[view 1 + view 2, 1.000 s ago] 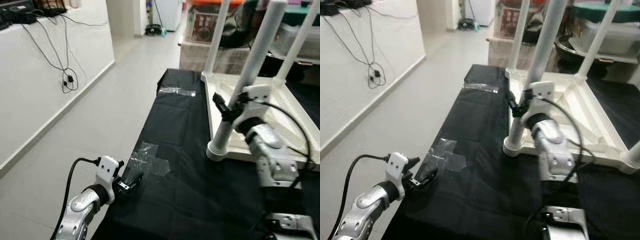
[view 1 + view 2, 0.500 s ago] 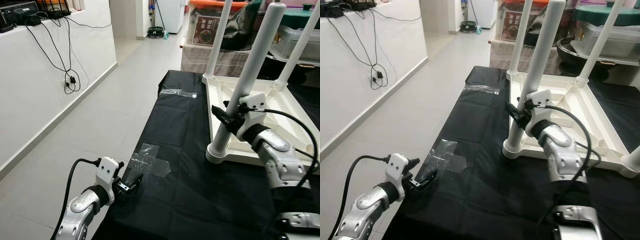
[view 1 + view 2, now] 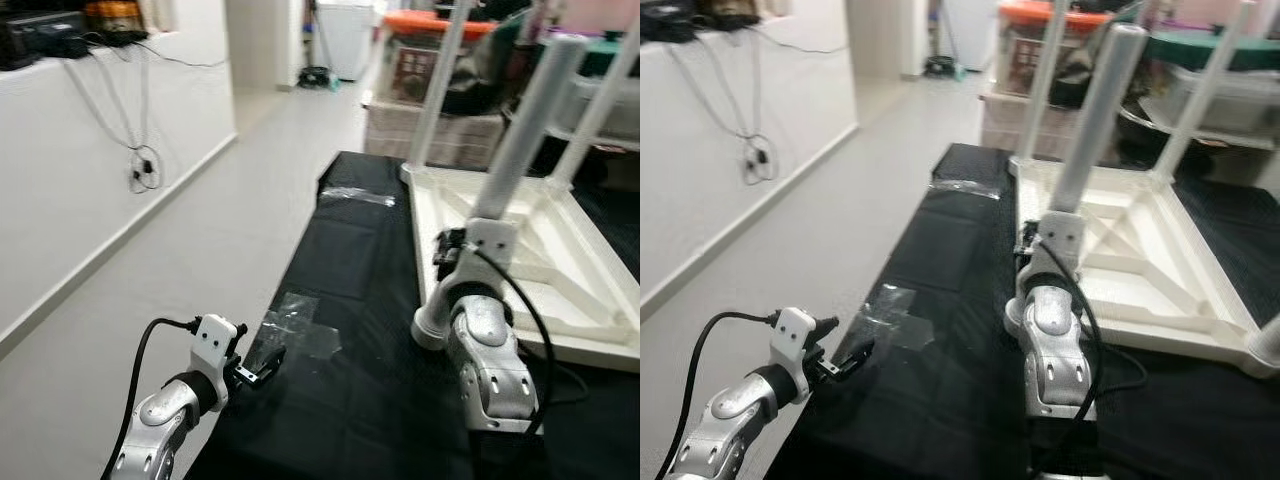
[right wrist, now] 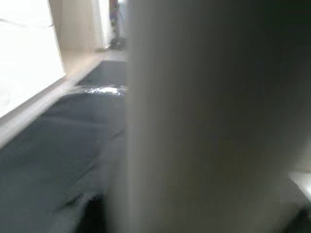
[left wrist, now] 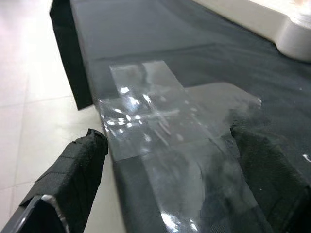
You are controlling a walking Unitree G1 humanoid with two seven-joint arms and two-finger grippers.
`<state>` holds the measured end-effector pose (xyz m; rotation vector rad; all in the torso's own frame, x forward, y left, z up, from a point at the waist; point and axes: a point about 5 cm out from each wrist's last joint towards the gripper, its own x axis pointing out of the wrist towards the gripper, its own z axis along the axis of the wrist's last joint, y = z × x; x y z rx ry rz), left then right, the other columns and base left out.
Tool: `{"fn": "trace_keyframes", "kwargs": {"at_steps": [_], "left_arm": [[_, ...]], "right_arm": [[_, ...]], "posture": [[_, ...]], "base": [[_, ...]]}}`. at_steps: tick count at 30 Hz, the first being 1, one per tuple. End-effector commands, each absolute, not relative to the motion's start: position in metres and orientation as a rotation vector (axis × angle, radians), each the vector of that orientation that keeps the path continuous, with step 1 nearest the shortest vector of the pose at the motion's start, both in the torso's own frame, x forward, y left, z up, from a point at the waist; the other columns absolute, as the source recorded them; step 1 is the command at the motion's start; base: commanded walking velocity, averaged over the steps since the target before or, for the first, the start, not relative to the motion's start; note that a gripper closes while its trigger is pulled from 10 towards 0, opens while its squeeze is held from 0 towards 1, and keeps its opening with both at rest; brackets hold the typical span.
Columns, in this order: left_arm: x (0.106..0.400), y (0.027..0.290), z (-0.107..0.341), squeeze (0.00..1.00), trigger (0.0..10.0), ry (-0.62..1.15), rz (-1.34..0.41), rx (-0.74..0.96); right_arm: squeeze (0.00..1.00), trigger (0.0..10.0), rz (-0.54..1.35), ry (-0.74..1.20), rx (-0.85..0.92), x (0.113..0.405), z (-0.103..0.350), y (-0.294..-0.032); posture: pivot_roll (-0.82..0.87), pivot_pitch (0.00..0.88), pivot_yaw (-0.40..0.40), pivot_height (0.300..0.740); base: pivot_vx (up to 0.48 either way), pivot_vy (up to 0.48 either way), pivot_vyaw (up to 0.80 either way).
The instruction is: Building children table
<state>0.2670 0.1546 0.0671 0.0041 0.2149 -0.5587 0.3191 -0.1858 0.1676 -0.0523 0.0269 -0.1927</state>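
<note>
Table leg [image 3: 510, 160] against right claw [image 3: 447, 258]

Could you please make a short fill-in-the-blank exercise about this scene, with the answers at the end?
1. The white children table lies upside down with its legs pointing ____.
2. The right gripper is at the near table leg, close to its ____ end.
3. The cloth covering the work surface is ____ in colour.
4. The left gripper hovers beside patches of clear ____ on the cloth.

Answers: up; lower; black; tape
</note>
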Motion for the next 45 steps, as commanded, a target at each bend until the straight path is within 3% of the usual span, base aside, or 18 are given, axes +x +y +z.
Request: {"fn": "trace_keyframes", "kwargs": {"at_steps": [1, 2, 3, 9, 13, 14, 17, 22, 25, 29, 30, 31, 32, 36, 37, 43, 44, 45], "left_arm": [[0.265, 0.153, 0.064, 0.00, 10.0, 0.225, -0.564, 0.003], [0.265, 0.152, 0.064, 0.00, 10.0, 0.224, -0.566, 0.001], [0.265, 0.152, 0.064, 0.00, 10.0, 0.224, -0.567, -0.001], [0.264, 0.151, 0.064, 0.00, 10.0, 0.225, -0.571, -0.003], [0.264, 0.151, 0.064, 0.00, 10.0, 0.225, -0.573, -0.003], [0.264, 0.150, 0.065, 0.00, 10.0, 0.224, -0.574, -0.003], [0.265, 0.151, 0.066, 0.00, 10.0, 0.222, -0.573, -0.003], [0.261, 0.156, 0.065, 0.00, 10.0, 0.228, -0.567, 0.002], [0.261, 0.156, 0.065, 0.00, 10.0, 0.230, -0.567, 0.000], [0.262, 0.152, 0.065, 0.00, 10.0, 0.232, -0.578, 0.002], [0.262, 0.151, 0.066, 0.00, 10.0, 0.230, -0.585, 0.004], [0.263, 0.151, 0.066, 0.00, 10.0, 0.228, -0.589, 0.005], [0.263, 0.152, 0.067, 0.00, 10.0, 0.227, -0.589, 0.005], [0.263, 0.155, 0.066, 0.00, 10.0, 0.230, -0.581, 0.009], [0.262, 0.156, 0.066, 0.00, 10.0, 0.231, -0.580, 0.009], [0.258, 0.154, 0.061, 0.00, 10.0, 0.250, -0.607, 0.024], [0.259, 0.154, 0.061, 0.00, 10.0, 0.251, -0.613, 0.034], [0.260, 0.155, 0.062, 0.00, 10.0, 0.249, -0.609, 0.035]], "right_arm": [[1.00, 10.0, -0.188, 0.025, -0.046, 0.327, 0.179, -0.193], [1.00, 10.0, -0.176, 0.019, -0.074, 0.331, 0.185, -0.200], [0.00, 10.0, -0.178, 0.010, -0.073, 0.333, 0.191, -0.206], [0.00, 10.0, 0.167, -0.061, -0.033, 0.337, 0.218, -0.209], [0.00, 10.0, 0.228, -0.074, -0.049, 0.337, 0.220, -0.211], [0.00, 0.0, 0.281, -0.067, -0.066, 0.338, 0.217, -0.212], [0.00, 0.0, 0.291, -0.018, -0.063, 0.343, 0.206, -0.219], [0.00, 0.0, -0.238, 0.139, -0.012, 0.348, 0.174, -0.241], [0.00, 0.0, -0.460, 0.245, 0.038, 0.333, 0.145, -0.235], [0.00, 0.0, -0.519, 0.319, 0.045, 0.317, 0.123, -0.210], [0.00, 3.0, -0.482, 0.324, 0.061, 0.311, 0.119, -0.194], [0.00, 8.3, -0.429, 0.322, 0.079, 0.309, 0.119, -0.181], [0.00, 10.0, -0.383, 0.322, 0.096, 0.308, 0.119, -0.172], [0.00, 10.0, -0.328, 0.281, 0.135, 0.310, 0.129, -0.165], [1.00, 10.0, -0.266, 0.222, 0.160, 0.313, 0.140, -0.162], [1.00, 10.0, -0.100, 0.101, 0.139, 0.323, 0.174, -0.163], [0.00, 10.0, -0.029, 0.091, 0.135, 0.327, 0.178, -0.166], [0.00, 10.0, 0.020, 0.081, 0.123, 0.331, 0.180, -0.171]], "posture": [[0.03, 0.000, -0.040, 0.740], [0.03, 0.000, -0.042, 0.740], [0.03, 0.000, -0.041, 0.740], [0.03, 0.000, -0.038, 0.740], [0.03, 0.000, -0.042, 0.740], [0.03, 0.000, -0.042, 0.740], [0.04, 0.000, -0.048, 0.740], [0.05, 0.000, -0.046, 0.740], [0.04, 0.000, -0.035, 0.740], [0.05, 0.000, -0.038, 0.740], [0.05, 0.000, -0.038, 0.740], [0.05, 0.000, -0.038, 0.740], [0.05, 0.000, -0.038, 0.740], [0.04, 0.000, -0.039, 0.740], [0.04, 0.000, -0.038, 0.740], [0.02, 0.000, -0.034, 0.740], [0.02, 0.000, -0.034, 0.740], [0.02, 0.000, -0.037, 0.740]], "base": [[0.000, 0.000, 0.00], [0.000, 0.000, 0.00], [0.000, 0.000, 0.00], [0.000, 0.000, 0.00], [0.000, 0.000, 0.00], [0.000, 0.000, 0.00], [0.000, 0.000, 0.00], [0.000, 0.000, 0.00], [0.000, 0.000, 0.00], [0.000, 0.000, 0.00], [0.000, 0.000, 0.00], [0.000, 0.000, 0.00], [0.000, 0.000, 0.00], [0.000, 0.000, 0.00], [0.000, 0.000, 0.00], [0.000, 0.000, 0.00], [0.000, 0.000, 0.00], [0.000, 0.000, 0.00]]}}
